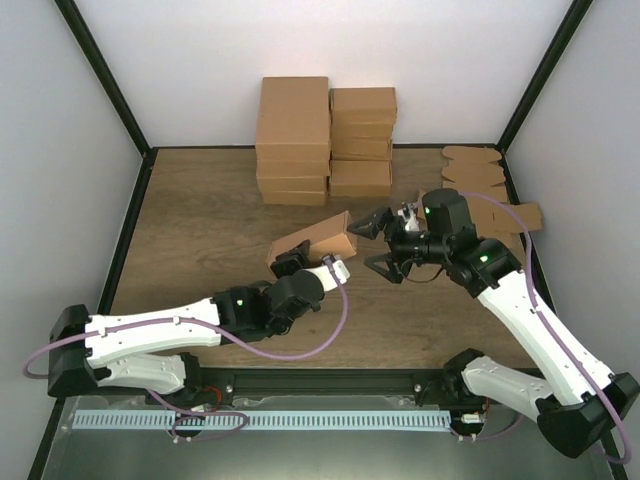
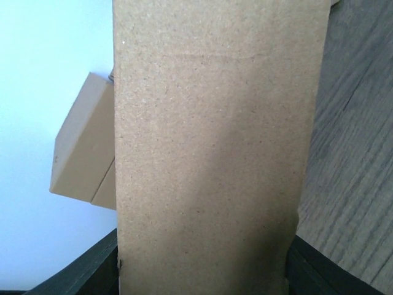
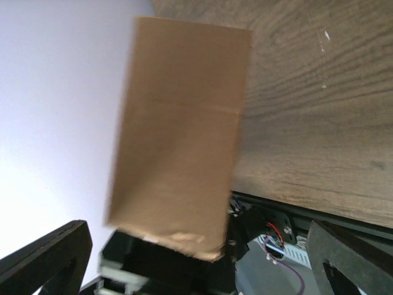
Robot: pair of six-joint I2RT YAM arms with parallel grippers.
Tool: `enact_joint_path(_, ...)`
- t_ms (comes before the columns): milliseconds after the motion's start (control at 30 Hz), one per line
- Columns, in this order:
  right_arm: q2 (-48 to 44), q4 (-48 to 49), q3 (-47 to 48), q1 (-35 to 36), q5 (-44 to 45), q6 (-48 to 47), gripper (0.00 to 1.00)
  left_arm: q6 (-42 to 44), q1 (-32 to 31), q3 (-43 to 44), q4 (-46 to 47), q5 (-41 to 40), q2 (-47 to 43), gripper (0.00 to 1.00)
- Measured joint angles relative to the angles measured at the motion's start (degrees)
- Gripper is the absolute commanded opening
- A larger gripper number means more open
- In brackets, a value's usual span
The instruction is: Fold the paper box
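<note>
The paper box is a small brown carton held tilted above the middle of the table. My left gripper holds its near left end. In the left wrist view the box fills the frame between the dark fingers. My right gripper is open wide just right of the box's end, apart from it. In the right wrist view the box stands ahead between the spread fingertips, with the left gripper's black body under it.
A group of ready-made brown cartons stands at the back centre; one shows in the left wrist view. Flat brown blanks lie at the back right, by the wall. The black frame rail runs along the near edge.
</note>
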Motion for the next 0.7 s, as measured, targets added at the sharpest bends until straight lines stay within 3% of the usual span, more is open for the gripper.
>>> enact_joint_path(167,-0.37,2.64,-4.70,0.00,-2.03,1.03,0.92,2.82,-1.44,-0.07,1.14,-2.10,0.85,0.60)
enact_joint_path(433,-1.05,5.73,-6.08,-0.11,-3.58,1.05,0.92,4.39,-2.56,-0.07,2.25,-2.95,2.01,0.60)
enact_joint_path(567,-1.11,6.88,-6.08,-0.11,-3.98,0.85,0.92,4.48,-2.86,-0.07,2.54,-2.80,2.05,0.52)
enact_joint_path(700,-1.11,7.21,-6.08,-0.11,-3.93,0.81,0.90,4.68,-2.93,-0.07,2.73,-2.91,2.71,0.51)
